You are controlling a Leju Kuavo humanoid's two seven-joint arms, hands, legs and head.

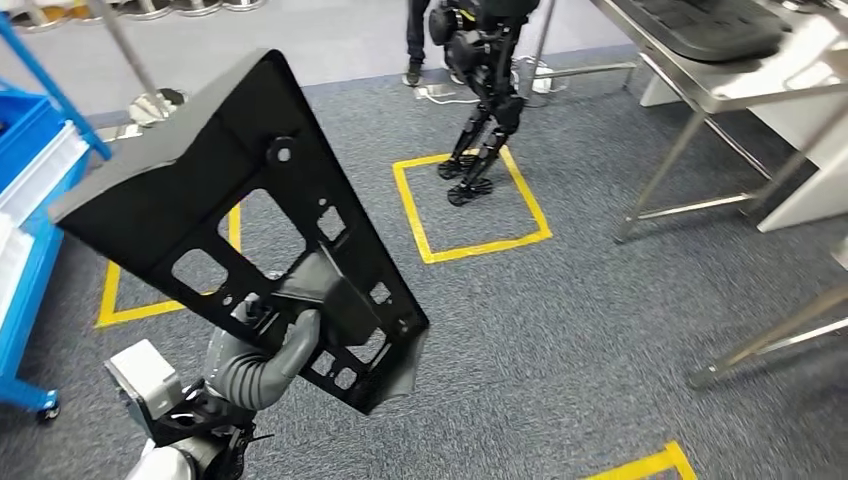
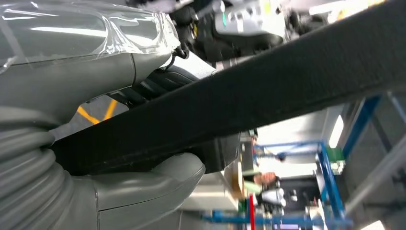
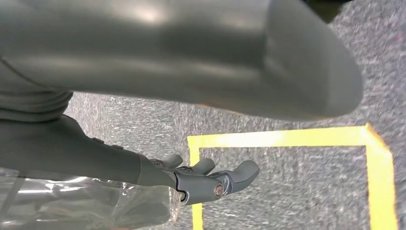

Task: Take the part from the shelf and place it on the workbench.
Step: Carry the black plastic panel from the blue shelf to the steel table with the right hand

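Observation:
A large flat black part (image 1: 240, 215) with several cut-outs is held up over the carpet at the left of the head view. My left hand (image 1: 290, 320) grips it near its lower end, grey thumb wrapped over a rib. In the left wrist view the part (image 2: 268, 91) runs as a dark band across the picture, clamped between the thumb (image 2: 153, 184) and the fingers. My right hand (image 3: 210, 182) hangs above the grey carpet with its fingers apart and nothing in them. The steel workbench (image 1: 700, 95) stands at the far right.
Another legged robot (image 1: 485, 90) stands on a yellow floor square (image 1: 470, 205) ahead, with a person's legs (image 1: 418, 40) behind it. A blue shelf (image 1: 30, 200) is at the left edge. Workbench legs (image 1: 660, 180) and another steel frame (image 1: 770, 340) stand at the right.

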